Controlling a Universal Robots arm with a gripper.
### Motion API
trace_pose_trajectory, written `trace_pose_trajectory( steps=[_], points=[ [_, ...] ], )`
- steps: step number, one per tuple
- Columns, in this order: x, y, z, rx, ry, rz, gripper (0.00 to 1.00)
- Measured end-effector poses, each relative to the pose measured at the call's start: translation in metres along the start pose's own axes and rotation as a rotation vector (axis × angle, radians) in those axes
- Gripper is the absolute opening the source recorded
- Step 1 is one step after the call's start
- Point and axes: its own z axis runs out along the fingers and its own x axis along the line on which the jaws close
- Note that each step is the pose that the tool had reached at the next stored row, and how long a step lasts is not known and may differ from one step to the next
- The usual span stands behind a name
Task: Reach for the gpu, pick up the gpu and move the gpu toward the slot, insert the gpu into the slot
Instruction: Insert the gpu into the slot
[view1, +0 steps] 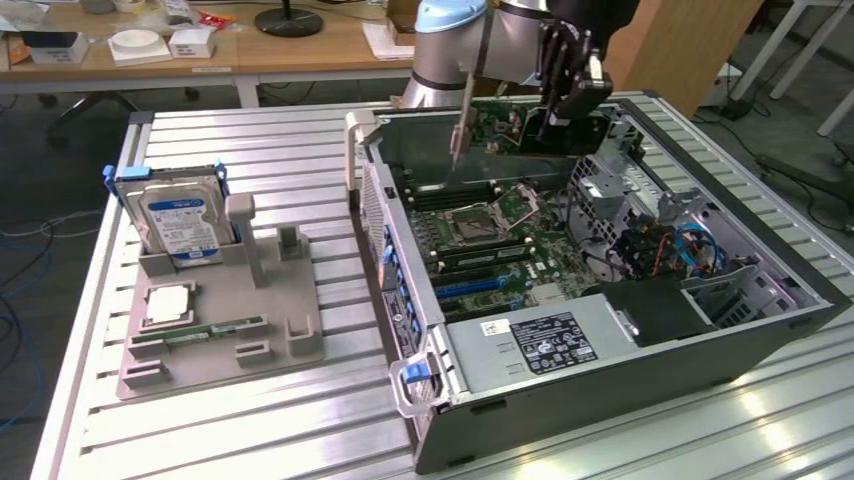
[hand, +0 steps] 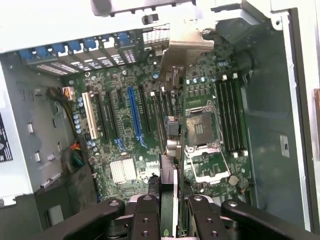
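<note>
Exterior view: one pincer (view1: 567, 112) clasps one gpu (view1: 523, 138) over one case (view1: 641, 375).

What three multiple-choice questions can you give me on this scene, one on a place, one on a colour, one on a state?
1. Where is the gpu? A. beside the hard drive B. over the open case C. under the case
2. What colour is the hard drive's label? A. red B. yellow C. blue
3. How is the gripper? A. shut on the gpu B. open and empty C. shut on the hard drive
Answers: 1 B, the gpu hangs above the motherboard; 2 C, the label is blue; 3 A, its fingers clamp the gpu.
</note>
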Motion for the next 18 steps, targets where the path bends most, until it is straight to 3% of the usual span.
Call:
trace_pose_trajectory(
  steps=[6, 18],
  points=[
    [0.0002, 0.0, 0.0003, -0.0024, -0.0016, -0.068, 0.27],
    [0.0012, -0.0001, 0.0058, -0.0015, -0.0026, -0.11, 0.27]
  ],
)
